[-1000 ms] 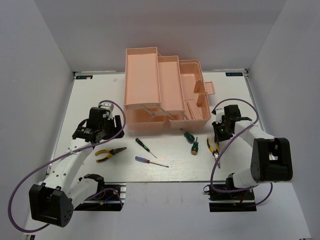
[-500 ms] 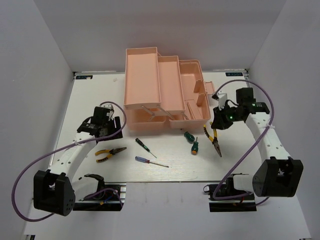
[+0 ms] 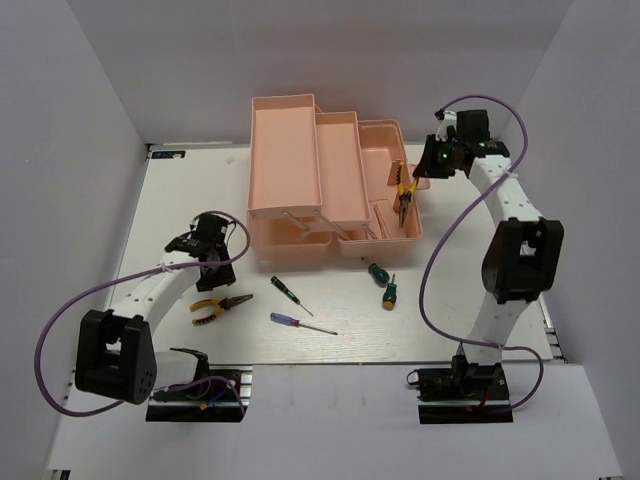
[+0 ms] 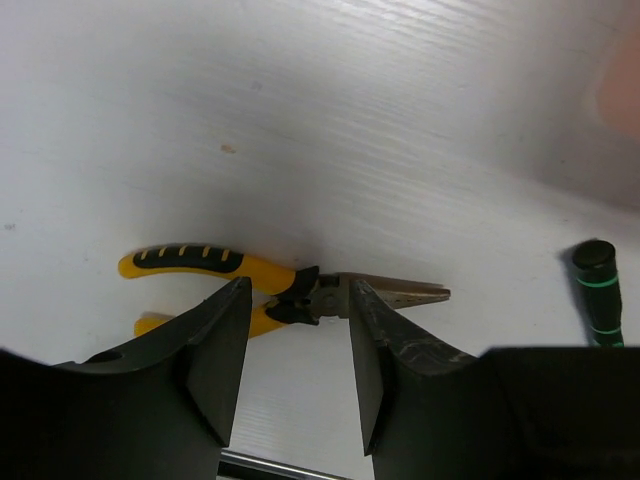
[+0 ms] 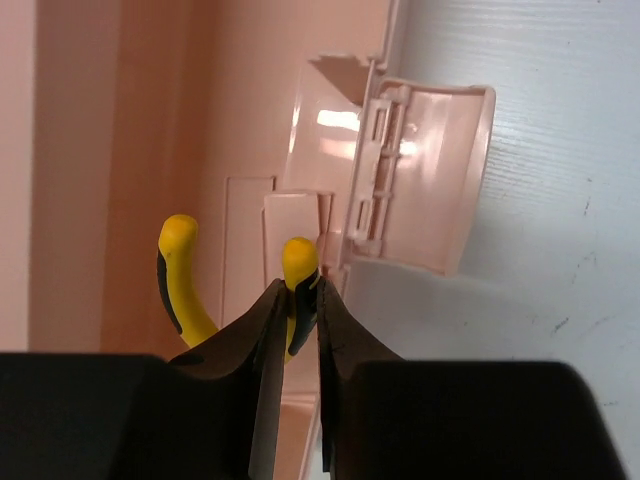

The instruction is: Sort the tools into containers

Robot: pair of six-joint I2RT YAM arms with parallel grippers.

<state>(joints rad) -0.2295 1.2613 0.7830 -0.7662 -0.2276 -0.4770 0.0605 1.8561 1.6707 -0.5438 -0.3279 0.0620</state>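
Salmon-pink plastic, the toolbox sits upper centre on the white surface, trays fanned open for loading. Upper right, the right fingers pinch yellow-handled pliers by one handle, dangling them over the rightmost compartment, seemingly to drop them. Lower left, the left fingers hang spread and empty above the other pliers, apparently lining up a grab.

Right hand has carried its pliers off the table; now above the toolbox.
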